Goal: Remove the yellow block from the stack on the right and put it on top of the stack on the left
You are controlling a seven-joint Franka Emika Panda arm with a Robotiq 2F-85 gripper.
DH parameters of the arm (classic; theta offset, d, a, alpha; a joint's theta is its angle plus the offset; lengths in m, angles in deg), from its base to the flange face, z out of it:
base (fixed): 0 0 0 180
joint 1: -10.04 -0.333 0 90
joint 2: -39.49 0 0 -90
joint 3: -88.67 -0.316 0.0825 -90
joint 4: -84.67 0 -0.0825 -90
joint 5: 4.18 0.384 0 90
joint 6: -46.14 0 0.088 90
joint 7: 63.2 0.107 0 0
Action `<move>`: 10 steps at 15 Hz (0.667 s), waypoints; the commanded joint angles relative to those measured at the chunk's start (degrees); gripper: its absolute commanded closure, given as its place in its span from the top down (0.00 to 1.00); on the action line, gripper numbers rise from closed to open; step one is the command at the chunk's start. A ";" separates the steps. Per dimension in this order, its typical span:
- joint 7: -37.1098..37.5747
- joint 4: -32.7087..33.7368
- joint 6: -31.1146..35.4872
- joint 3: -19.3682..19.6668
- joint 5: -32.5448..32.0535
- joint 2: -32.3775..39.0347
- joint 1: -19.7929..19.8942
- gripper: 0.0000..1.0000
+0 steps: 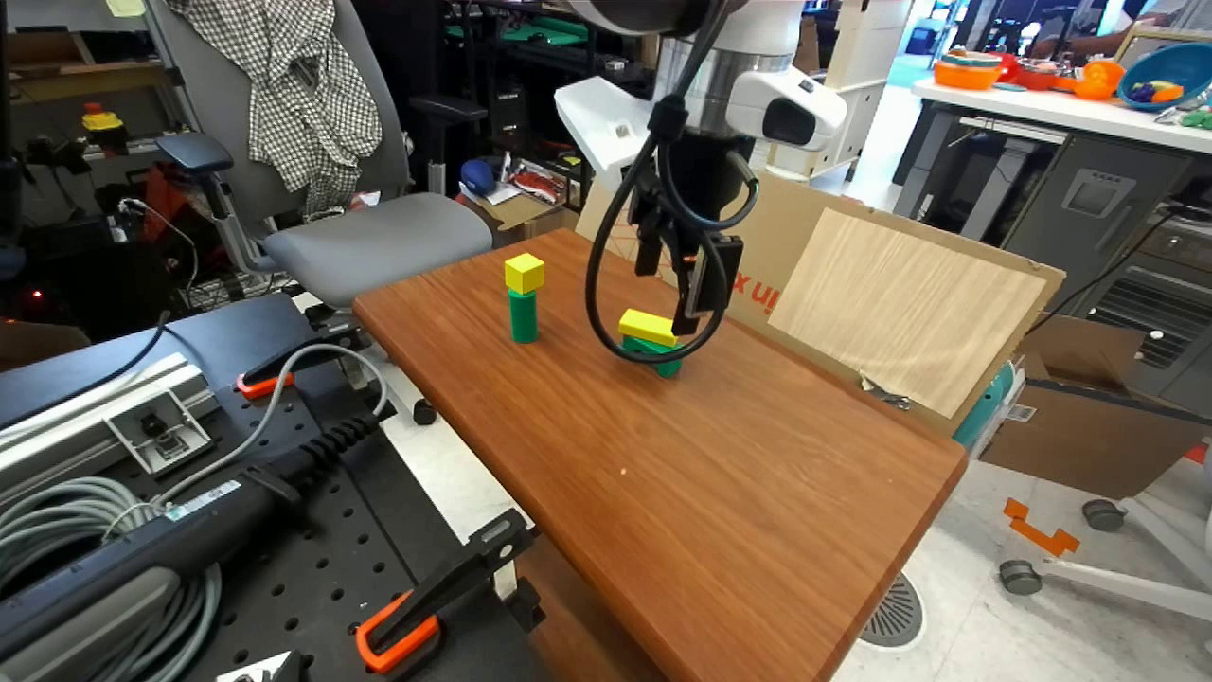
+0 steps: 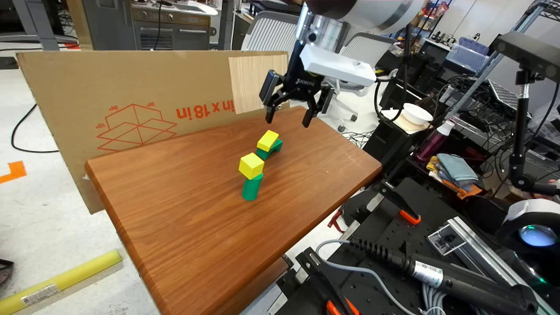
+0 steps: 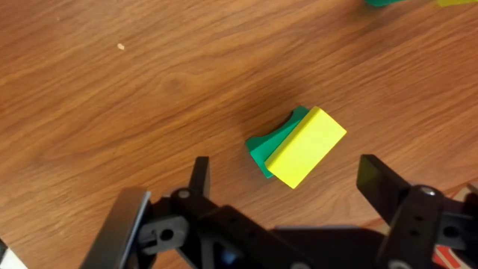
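I hold my jaws wide apart, higher than the arch [image 3: 272, 144]; in the wrist view one stands to each side of it. The yellow slab [image 3: 308, 147] lies on top of the arch, leaving a strip of green bare along one long side, and the arch itself stands on the bench [image 1: 682, 493]. Near the arch but apart from it is the cylinder [image 2: 252, 188], green and upright, with the yellow cube [image 2: 251, 166] on its top; in the wrist view only a sliver of each shows, cut off at the edge, above and to the right of the arch. In an exterior view my cable [image 1: 592, 275] loops down and crosses in front of the arch. In both exterior views the cardboard [image 2: 153, 83] stands beyond the arch, along the bench's far edge
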 commanded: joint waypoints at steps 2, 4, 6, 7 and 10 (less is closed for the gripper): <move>4.87 5.61 0.04 -0.74 2.57 5.20 -0.24 1.00; 6.22 6.57 0.16 -0.88 3.09 5.94 -0.56 1.00; 7.56 7.10 0.66 -0.87 3.05 6.31 -1.02 1.00; 8.32 7.40 0.76 -0.85 3.09 6.48 -1.23 1.00; 11.21 8.18 0.67 -0.40 3.19 7.09 -1.91 1.00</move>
